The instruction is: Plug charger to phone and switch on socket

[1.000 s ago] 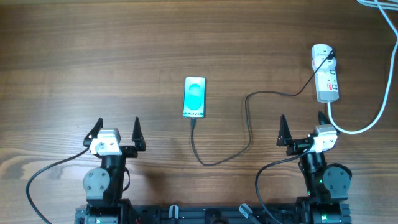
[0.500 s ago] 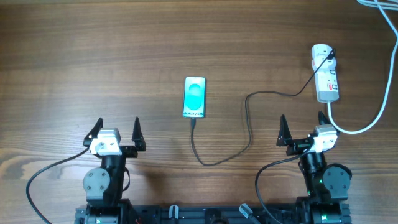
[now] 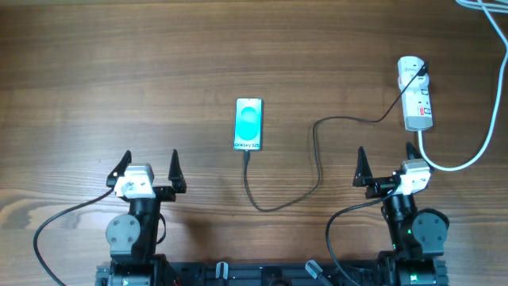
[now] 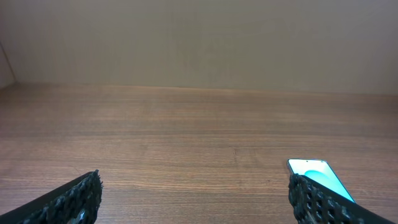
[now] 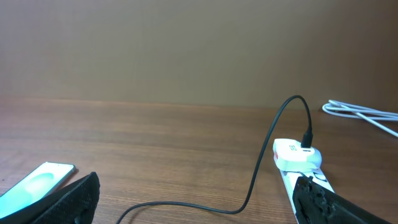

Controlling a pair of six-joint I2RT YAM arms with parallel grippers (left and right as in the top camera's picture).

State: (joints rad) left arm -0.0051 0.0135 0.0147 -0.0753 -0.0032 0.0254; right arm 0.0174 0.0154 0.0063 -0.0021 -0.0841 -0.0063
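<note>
Table (image 3: 159,63): brown wood, grain running side to side, filling the overhead view
Wall (image 4: 199,37): plain beige, rising behind the table's far edge
White cable (image 3: 452,168): thick, looping on the table's right side, running off at the far right corner

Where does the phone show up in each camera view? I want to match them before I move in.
Overhead: the phone lies near the middle of the picture, slightly left of centre, screen up.
Left wrist: bottom right, only its far end showing.
Right wrist: bottom left corner, partly cut off.
Shared landmark: the socket, to the right of the phone in the overhead and right wrist views; not in the left wrist view.
</note>
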